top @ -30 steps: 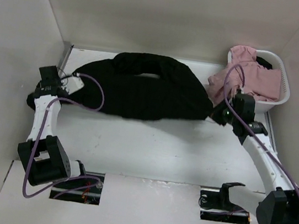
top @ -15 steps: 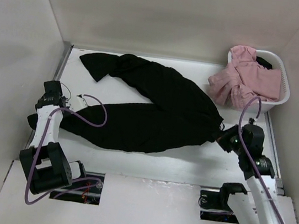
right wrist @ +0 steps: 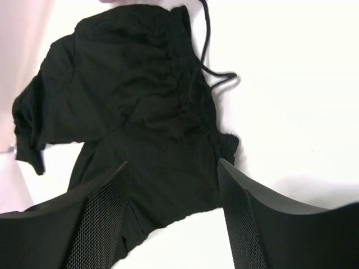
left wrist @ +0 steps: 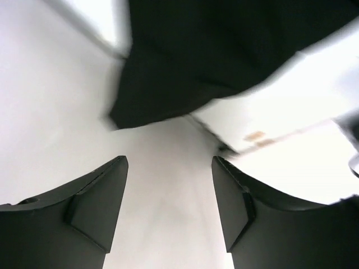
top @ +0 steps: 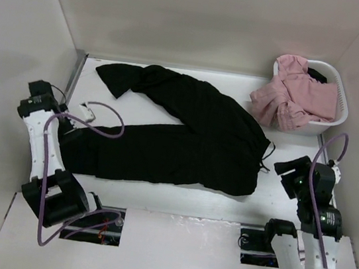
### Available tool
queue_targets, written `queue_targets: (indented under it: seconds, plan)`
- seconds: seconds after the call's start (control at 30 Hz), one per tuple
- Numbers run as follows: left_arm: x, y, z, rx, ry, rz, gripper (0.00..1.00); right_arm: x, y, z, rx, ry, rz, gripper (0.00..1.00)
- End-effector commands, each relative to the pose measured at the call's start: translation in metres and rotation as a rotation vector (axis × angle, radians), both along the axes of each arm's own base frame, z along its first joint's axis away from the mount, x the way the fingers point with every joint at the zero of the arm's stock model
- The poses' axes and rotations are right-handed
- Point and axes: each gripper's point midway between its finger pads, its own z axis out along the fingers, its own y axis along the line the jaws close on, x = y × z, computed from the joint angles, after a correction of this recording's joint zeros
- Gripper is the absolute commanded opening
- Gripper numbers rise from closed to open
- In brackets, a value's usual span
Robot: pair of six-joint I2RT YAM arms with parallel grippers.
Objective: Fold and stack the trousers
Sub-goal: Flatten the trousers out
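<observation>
Both of my grippers are wide open and holding nothing. The left gripper [left wrist: 168,161] hovers off the left end, with the cuff of the near leg just ahead of its fingers, though that view is pretty blurry. The right gripper [right wrist: 173,164] hangs above the gathered waistband, not touching it. The trousers [top: 185,142] lie flat on the tabletop [top: 157,198], waist to the right and legs splayed in a V to the left. The drawstring [right wrist: 207,50] trails loose off the waist. A white basket [top: 339,117] with pink clothes [top: 293,90] spilling out sits in the far right corner.
</observation>
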Motion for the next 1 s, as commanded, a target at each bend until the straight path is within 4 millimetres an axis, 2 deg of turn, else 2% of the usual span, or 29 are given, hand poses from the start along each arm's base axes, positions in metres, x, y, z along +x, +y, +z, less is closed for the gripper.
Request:
queue_targets:
  seconds: [0.0, 0.1, 0.2, 0.23, 0.27, 0.33, 0.43, 0.53, 0.63, 0.7, 0.73, 0.77, 0.8, 0.97]
  plan:
    - [0.023, -0.009, 0.008, -0.150, -0.071, 0.013, 0.61, 0.006, 0.001, -0.009, -0.070, 0.066, 0.056, 0.69]
    - [0.064, 0.013, -0.017, -0.055, -0.125, 0.092, 0.61, 0.019, 0.033, -0.035, -0.018, 0.112, 0.141, 0.69]
    - [0.084, 0.024, -0.054, 0.064, -0.089, 0.104, 0.61, 0.018, 0.066, -0.066, -0.026, 0.195, 0.205, 0.76]
    - [0.087, 0.028, -0.064, 0.096, -0.080, 0.109, 0.61, 0.014, 0.075, -0.076, -0.047, 0.226, 0.216, 0.90]
    - [0.089, 0.033, -0.073, 0.124, -0.073, 0.119, 0.61, 0.009, 0.082, -0.087, -0.066, 0.261, 0.222, 1.00]
    - [0.089, 0.041, -0.082, 0.167, -0.069, 0.145, 0.61, -0.003, 0.094, -0.107, -0.079, 0.325, 0.226, 1.00]
    - [0.084, 0.042, -0.092, 0.178, -0.052, 0.158, 0.61, -0.013, 0.106, -0.137, -0.088, 0.415, 0.211, 1.00]
    - [0.082, 0.040, -0.103, 0.182, -0.032, 0.160, 0.61, 0.011, 0.120, -0.140, -0.049, 0.379, 0.188, 1.00]
    - [0.082, 0.040, -0.107, 0.186, -0.038, 0.172, 0.60, 0.030, 0.113, -0.147, -0.018, 0.371, 0.123, 1.00]
    - [0.086, 0.042, -0.104, 0.191, -0.070, 0.188, 0.60, 0.034, 0.098, -0.152, -0.013, 0.363, 0.065, 0.68]
    - [0.087, 0.043, -0.101, 0.192, -0.088, 0.199, 0.60, 0.036, 0.090, -0.150, -0.011, 0.344, 0.038, 0.37]
    - [0.088, 0.045, -0.096, 0.192, -0.112, 0.212, 0.60, 0.034, 0.081, -0.147, -0.006, 0.330, 0.008, 0.13]
    - [0.091, 0.047, -0.089, 0.194, -0.142, 0.221, 0.61, 0.029, 0.070, -0.143, -0.001, 0.325, -0.028, 0.00]
    - [0.099, 0.051, -0.053, 0.178, -0.266, 0.239, 0.65, -0.026, 0.000, -0.115, -0.041, 0.358, -0.286, 0.00]
